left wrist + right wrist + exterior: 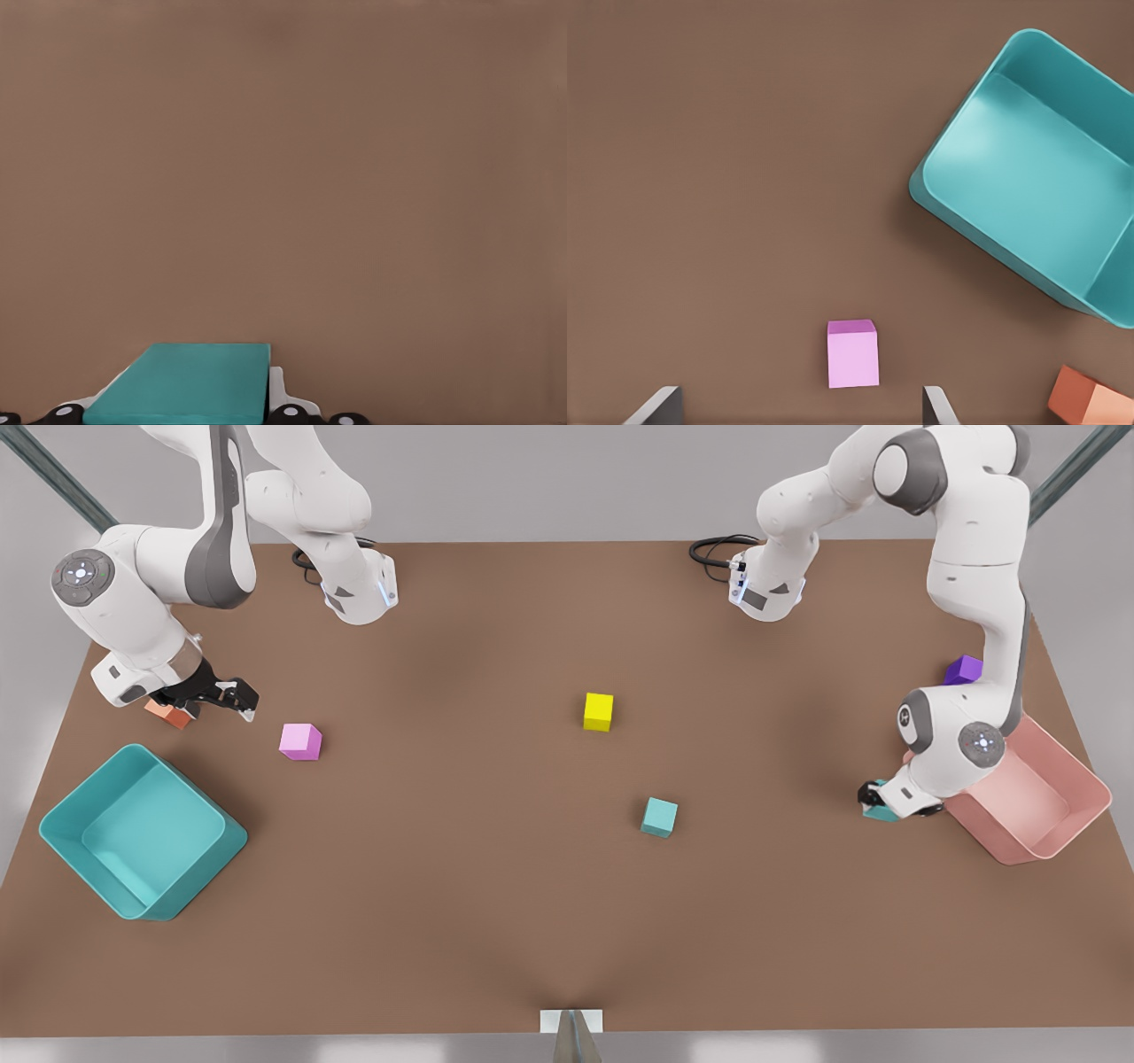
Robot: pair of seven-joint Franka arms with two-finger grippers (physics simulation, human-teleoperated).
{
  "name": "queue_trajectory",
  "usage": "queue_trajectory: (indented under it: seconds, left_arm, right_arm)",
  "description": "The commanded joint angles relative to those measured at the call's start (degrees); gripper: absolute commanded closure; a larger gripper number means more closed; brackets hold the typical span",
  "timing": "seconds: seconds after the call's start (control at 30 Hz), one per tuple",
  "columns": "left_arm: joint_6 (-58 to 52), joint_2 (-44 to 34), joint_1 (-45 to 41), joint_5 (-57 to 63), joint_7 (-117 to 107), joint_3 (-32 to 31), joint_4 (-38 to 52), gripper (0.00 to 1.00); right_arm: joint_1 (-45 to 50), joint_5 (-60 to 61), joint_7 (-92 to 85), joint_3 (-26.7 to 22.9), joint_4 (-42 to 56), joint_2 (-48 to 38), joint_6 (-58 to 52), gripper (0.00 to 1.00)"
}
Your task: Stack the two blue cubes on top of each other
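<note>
One blue cube (659,817) lies alone on the brown table, right of centre. The other blue cube (879,810) (186,385) sits low at the table, at the front view's right beside the pink bin, with my left gripper (877,801) (177,414) shut on it. At the front view's left, my right gripper (243,700) (799,409) hangs open over bare table with nothing between its fingers. It is just short of a pink cube (300,741) (852,354).
A teal bin (55,824) (939,155) stands at the front left and a pink bin (1088,788) at the right. An orange cube (174,714) (1090,403) lies under the right arm's wrist. A yellow cube (599,711) sits mid-table and a purple cube (963,670) far right.
</note>
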Motion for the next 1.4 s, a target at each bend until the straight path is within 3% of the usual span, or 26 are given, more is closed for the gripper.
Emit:
queue_trajectory:
  seconds: [0.0, 0.17, 0.3, 0.47, 1.37]
  left_arm:
    - [-7.9, -0.4, -2.9, -1.0, -16.5, -0.8, 1.3, 0.44]
    - [-15.9, -2.4, -12.8, -1.0, -45.0, -9.0, 5.0, 0.44]
    - [-15.9, 1.7, -27.5, -0.9, -67.4, -9.0, 10.3, 0.44]
    - [-15.9, 9.7, -34.5, 2.2, -75.8, -8.4, 19.6, 0.44]
    - [-13.9, 14.2, -35.1, 11.2, -76.9, -7.5, 22.7, 0.44]
  right_arm:
    - [0.0, 0.1, 0.9, 0.0, 0.0, 0.0, -0.1, 0.0]
    - [0.0, 0.1, 0.9, 0.0, 0.0, 0.0, -0.1, 0.0]
    - [0.0, 0.1, 0.9, 0.0, 0.0, 0.0, -0.1, 0.0]
    - [0.0, 0.1, 0.9, 0.0, 0.0, 0.0, -0.1, 0.0]
    - [-0.9, 0.1, 0.8, -0.2, 2.7, 0.7, -1.2, 0.0]
